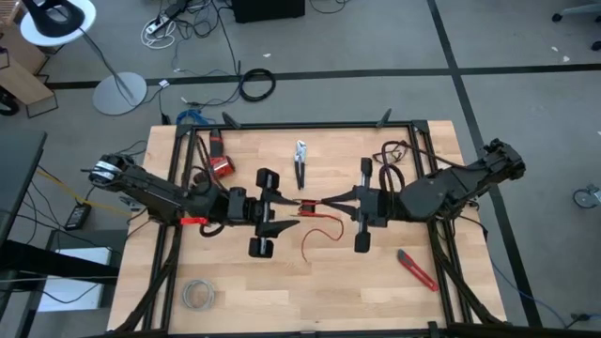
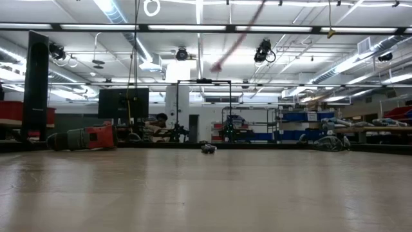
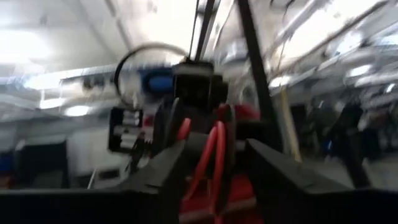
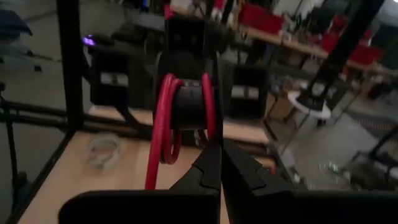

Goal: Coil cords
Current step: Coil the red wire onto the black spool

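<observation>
I have the red wire (image 1: 316, 222) up off the table, between my two grippers at mid-table. In the right wrist view it runs in loops (image 4: 166, 121) at the left gripper's parted fingers, a couple of turns by my count, with a free strand hanging down toward the wood. From above, that tail curls down in the air just in front of the grippers.

My right gripper (image 1: 327, 203) is clenched tight, its fingers meeting at the loops; I judge it is pinching the wire there, though the wire is too thin for me to be sure. My left gripper (image 1: 289, 210) shows its fingers parted in its own wrist view, with red strands (image 3: 210, 163) passing between them, so it looks released or letting go, not gripping.

So I judge the coil is partly made: some turns are on, the tail is not yet wound in, and nothing secures the loops.

As for containers, I see none on the table (image 1: 282, 291). Loose around it lie pliers (image 1: 300, 161), a red cutter (image 1: 416, 268), a pale wire bundle (image 1: 197, 294) and a red-and-black tool (image 1: 219, 161), all well apart from the wire.
</observation>
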You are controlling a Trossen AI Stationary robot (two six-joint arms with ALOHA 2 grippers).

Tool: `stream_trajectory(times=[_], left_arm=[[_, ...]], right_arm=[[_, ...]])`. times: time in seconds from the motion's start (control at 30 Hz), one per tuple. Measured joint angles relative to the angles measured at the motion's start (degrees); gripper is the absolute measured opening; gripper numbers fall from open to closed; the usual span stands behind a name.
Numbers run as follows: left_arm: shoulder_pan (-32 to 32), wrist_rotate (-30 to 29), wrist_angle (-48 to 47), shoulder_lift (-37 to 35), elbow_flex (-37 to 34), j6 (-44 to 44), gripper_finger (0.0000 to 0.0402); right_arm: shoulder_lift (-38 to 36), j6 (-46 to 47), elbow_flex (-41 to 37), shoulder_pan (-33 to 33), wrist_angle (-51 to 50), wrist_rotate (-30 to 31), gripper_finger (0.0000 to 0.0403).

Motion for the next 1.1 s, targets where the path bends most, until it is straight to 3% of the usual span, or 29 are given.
stream_trajectory(times=[0.1,0.2,0.5,0.73,0.87,1.1], left_arm=[[-0.29,-3.95,-11.08,-3.23,1.19,-0.32,0.0204],[-0.99,-7.40,-24.03,-5.87,4.32,-0.44,0.0214],[-3.42,-15.98,-62.57,-6.62,20.77,-2.39,0.0193],[-3.12,-21.59,-85.65,-2.67,33.91,-7.06,0.0175],[-1.72,-21.70,-95.28,1.95,40.32,-9.32,0.0167],[-0.46,-20.05,-99.29,6.96,45.73,-9.00,0.0166]], right_arm=[[-0.29,3.95,0.00,-0.91,-5.08,-0.13,0.0000],[-0.29,7.09,0.00,-2.39,-9.16,-1.60,0.0000],[-0.29,14.97,-0.02,-9.52,-18.09,-14.11,0.0000],[-0.29,17.62,-0.02,-15.23,-20.97,-22.52,0.0000],[-0.20,17.78,-0.02,-17.49,-20.91,-24.72,0.0000],[1.77,17.58,-0.04,-19.22,-20.99,-26.62,0.0000]])
